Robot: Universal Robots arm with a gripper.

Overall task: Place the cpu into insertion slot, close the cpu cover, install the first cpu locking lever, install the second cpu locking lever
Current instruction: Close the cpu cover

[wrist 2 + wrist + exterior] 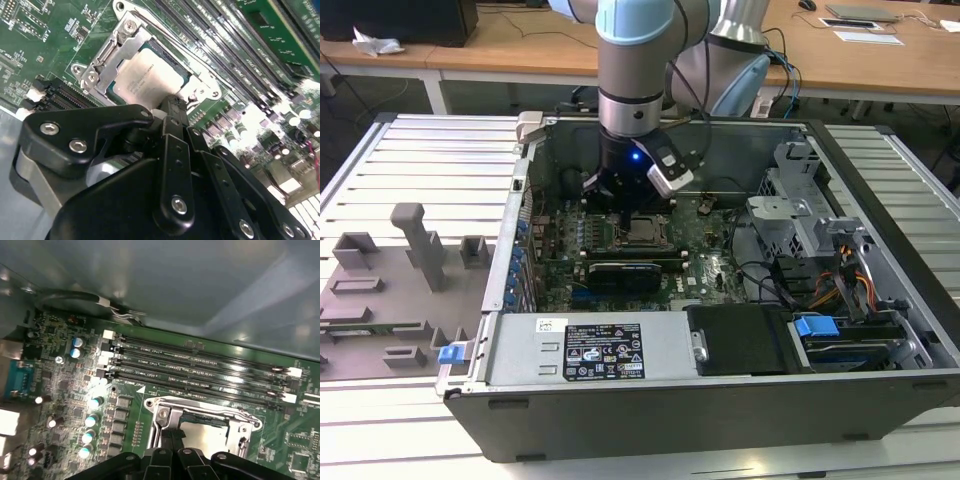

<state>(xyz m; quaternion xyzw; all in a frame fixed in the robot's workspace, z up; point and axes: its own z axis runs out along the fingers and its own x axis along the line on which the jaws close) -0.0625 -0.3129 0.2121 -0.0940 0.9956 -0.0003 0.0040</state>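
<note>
Hovering at twelve o'clock from the slot [627, 230] in the exterior view, the hand [632, 205] has its fingers [175, 150] shut together, gripping nothing I can see. Beyond them the cpu [150, 75] lies in the slot, the cover [111, 56] down, likely to hold it flat.

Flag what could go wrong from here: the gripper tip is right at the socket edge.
1. The shut gripper has its tip at the edge of the cpu cover, beside the bare face of the cpu seated under it. A sideways slip might scrape the cpu or skid off the cover's rim.
2. The memory slots run close alongside the socket, and the gripper's linkage is wide. A tilt or lateral move could knock them.
</note>
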